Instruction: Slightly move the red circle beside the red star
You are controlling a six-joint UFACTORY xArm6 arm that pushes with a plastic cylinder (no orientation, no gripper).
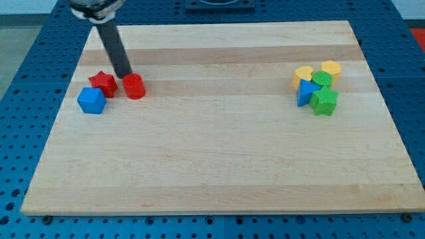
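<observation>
The red circle sits on the wooden board at the view's upper left. The red star lies just to its left, with a small gap between them. My tip is down at the board just above that gap, close to the red circle's upper left edge. The dark rod slants up from it toward the view's top left.
A blue cube touches the red star's lower left. At the view's right is a cluster: two yellow blocks, a green circle, a blue triangle and a green star. The wooden board has blue pegboard around it.
</observation>
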